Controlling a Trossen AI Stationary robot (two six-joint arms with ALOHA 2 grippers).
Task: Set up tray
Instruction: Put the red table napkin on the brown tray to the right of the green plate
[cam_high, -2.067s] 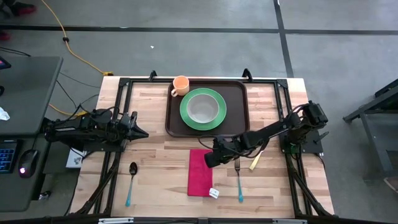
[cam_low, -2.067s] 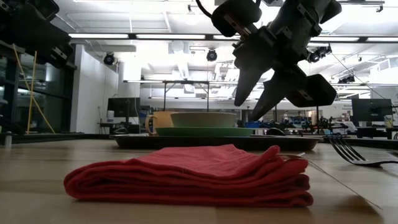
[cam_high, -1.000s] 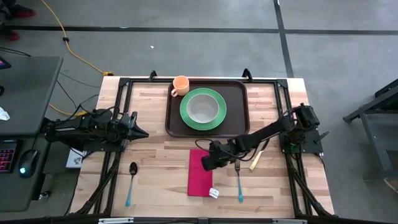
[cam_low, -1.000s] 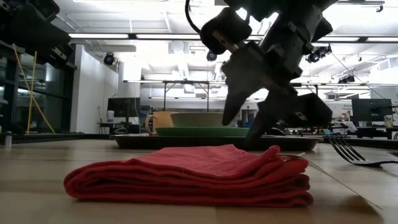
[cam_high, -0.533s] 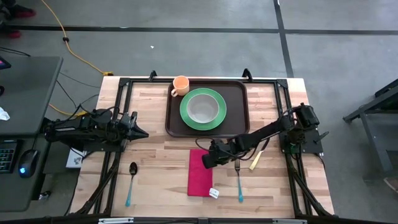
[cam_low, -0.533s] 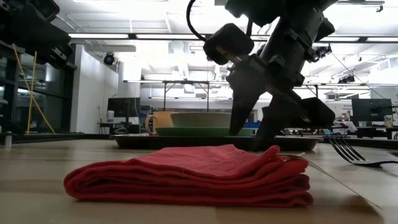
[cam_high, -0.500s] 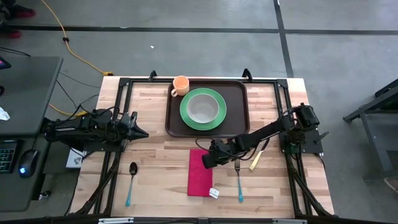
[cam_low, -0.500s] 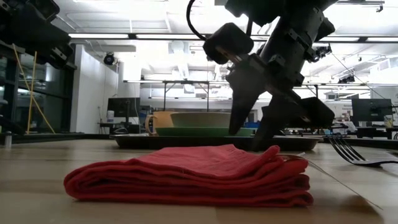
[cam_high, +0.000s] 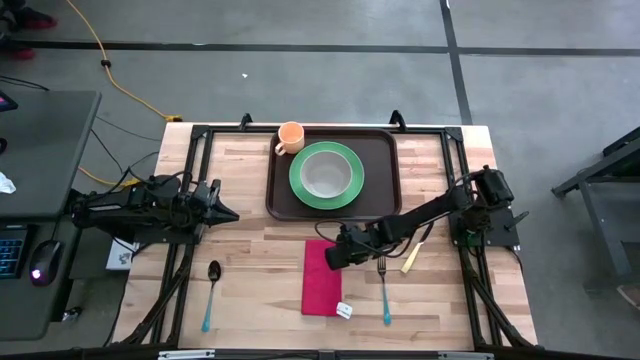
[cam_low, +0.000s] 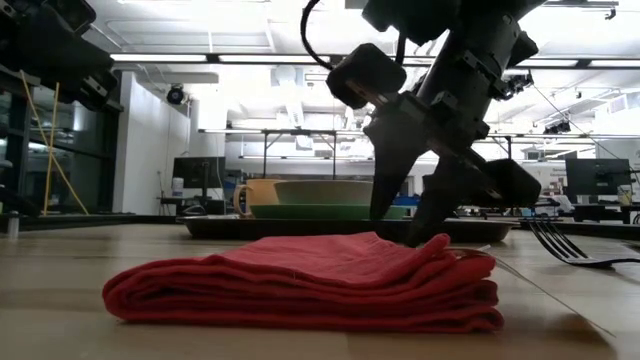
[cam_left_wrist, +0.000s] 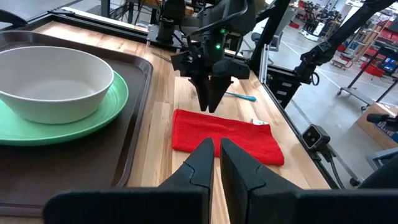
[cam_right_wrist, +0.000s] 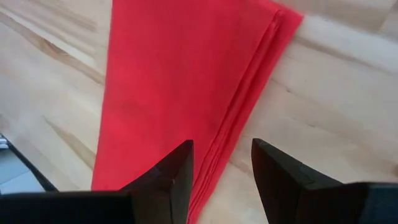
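At frame centre, the right gripper, fingers partly open and empty, straddles the red napkin's edge; the left gripper, nearly closed, waits mid-left, empty.

The large dark brown rectangular plastic tray, rounded corners, raised rim, lies flat at the table's far middle, carrying a round green plate with a pale bowl.

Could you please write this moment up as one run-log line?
right gripper: open, over red napkin corner | left gripper: shut, waiting table-left | tray: holds green plate, bowl
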